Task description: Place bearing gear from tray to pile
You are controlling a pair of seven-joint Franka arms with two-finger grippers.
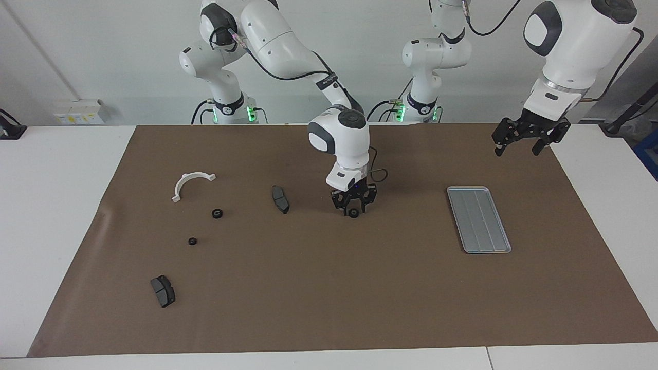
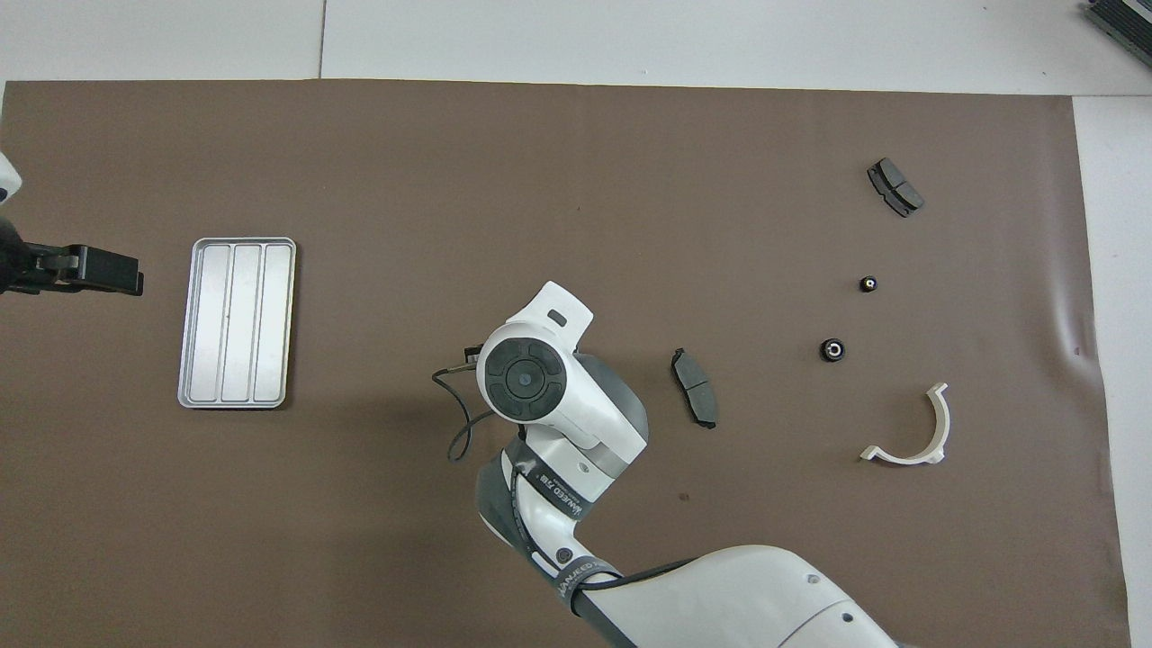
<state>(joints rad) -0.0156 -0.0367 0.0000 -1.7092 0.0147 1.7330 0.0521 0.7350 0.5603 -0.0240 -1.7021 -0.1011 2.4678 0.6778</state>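
Note:
A small black bearing gear (image 1: 353,214) lies on the brown mat at the middle of the table. My right gripper (image 1: 353,209) stands down around it, at mat level. In the overhead view the right arm's wrist (image 2: 526,378) hides both gear and gripper. The silver-grey tray (image 1: 478,218) toward the left arm's end holds nothing. My left gripper (image 1: 529,137) hangs open in the air, over the mat's edge beside the tray (image 2: 237,321). The pile lies toward the right arm's end: a white half-ring bracket (image 1: 191,182), two small black gears (image 1: 217,213) (image 1: 192,241) and two dark brake pads (image 1: 280,199) (image 1: 163,291).
The brown mat (image 1: 329,288) covers most of the white table. A thin black cable (image 2: 459,414) loops out from the right wrist. The nearer brake pad (image 2: 695,387) lies close beside the right arm's hand.

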